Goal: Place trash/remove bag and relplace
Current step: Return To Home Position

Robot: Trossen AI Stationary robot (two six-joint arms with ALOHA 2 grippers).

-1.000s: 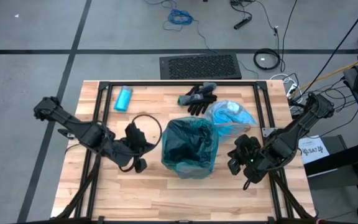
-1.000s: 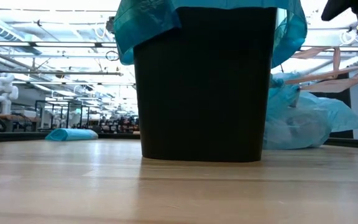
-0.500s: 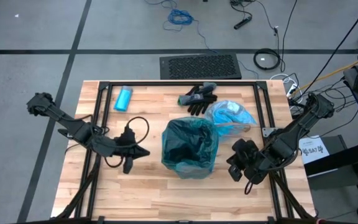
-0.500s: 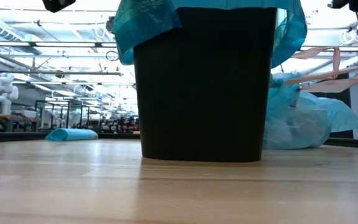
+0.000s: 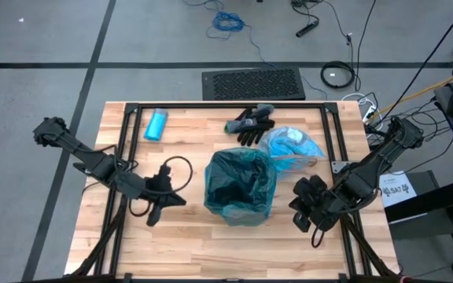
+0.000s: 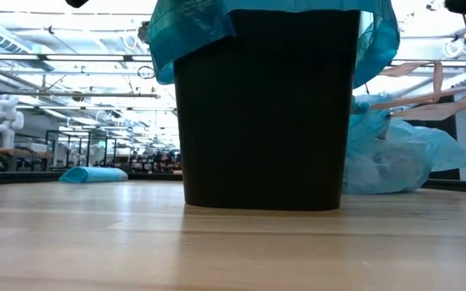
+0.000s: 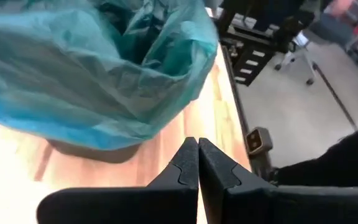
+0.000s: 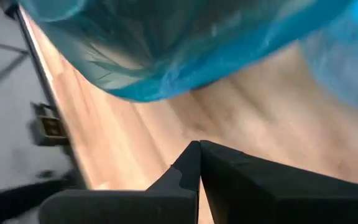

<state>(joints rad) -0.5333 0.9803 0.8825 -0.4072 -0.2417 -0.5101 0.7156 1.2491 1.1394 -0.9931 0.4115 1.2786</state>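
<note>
Trash (image 5: 292, 138): pale scraps inside a full blue bag (image 5: 297, 149), lying lengthwise across the surface (image 5: 187, 244), beyond the right fingers (image 8: 190, 163). Bin (image 6: 265, 113): upright, blue-lined, contents unseen, between both arms. Left fingers (image 7: 188, 165) and right fingers are clenched and empty, pointing binward.

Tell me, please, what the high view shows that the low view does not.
Only the high view shows the black gloves, the inside of the blue liner, and the left arm and right arm on either side of it. Only the low view shows the black side wall of the bin and the room behind it. Both show the liner's rim, the filled blue bag and the blue roll.
</note>
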